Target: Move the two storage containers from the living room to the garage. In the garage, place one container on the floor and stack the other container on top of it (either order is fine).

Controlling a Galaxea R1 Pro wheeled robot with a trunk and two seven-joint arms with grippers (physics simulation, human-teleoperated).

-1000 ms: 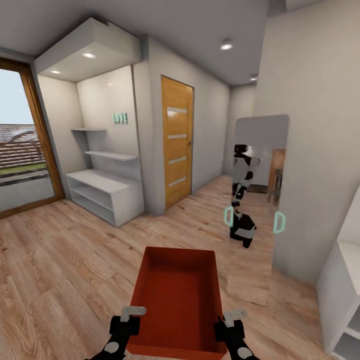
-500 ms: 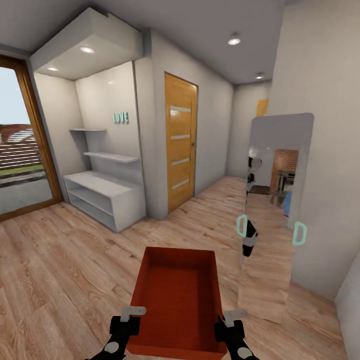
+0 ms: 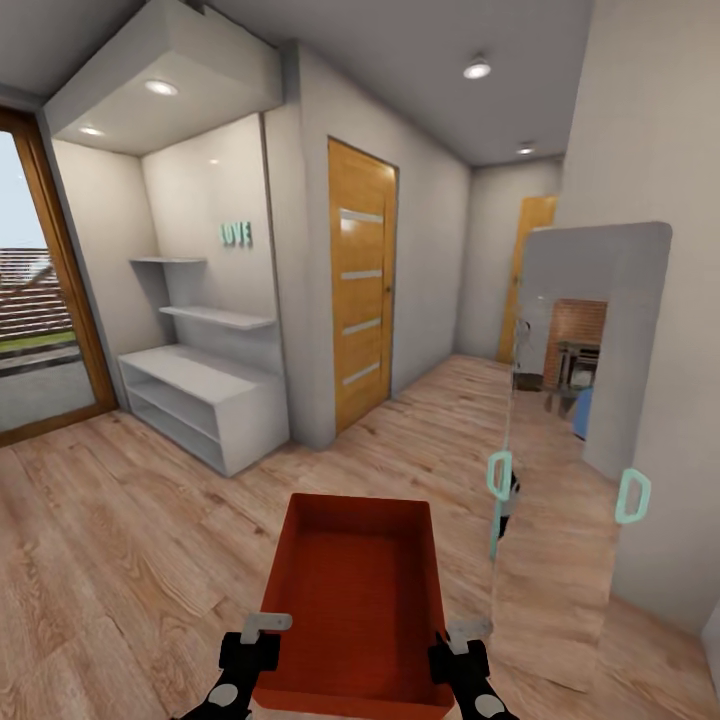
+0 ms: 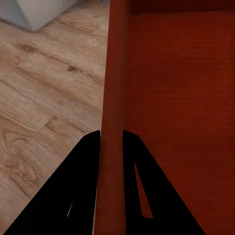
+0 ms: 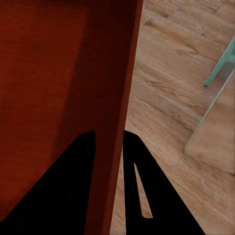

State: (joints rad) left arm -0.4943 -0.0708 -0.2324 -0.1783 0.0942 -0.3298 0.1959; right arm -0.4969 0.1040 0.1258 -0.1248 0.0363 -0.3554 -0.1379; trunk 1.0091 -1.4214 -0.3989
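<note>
The left claw (image 3: 262, 640) is pinched shut on the left wall of an orange-red open box with thin walls (image 3: 355, 600). One finger is inside the wall and one is outside. The right claw (image 3: 458, 645) pinches the right wall the same way. The box is held up between both claws, above the light wood plank floor (image 3: 120, 560), right in front of the robot. The left wrist view shows the thin wall (image 4: 112, 122) between two black fingers (image 4: 81, 196), close up. The right wrist view shows a teal leg of the mirror beside the box. From the head view you see an orange wood door with pale strips (image 3: 362, 290), white shelves (image 3: 205, 395) and a tall mirror with teal handles (image 3: 585, 420) leaning on the wall.
</note>
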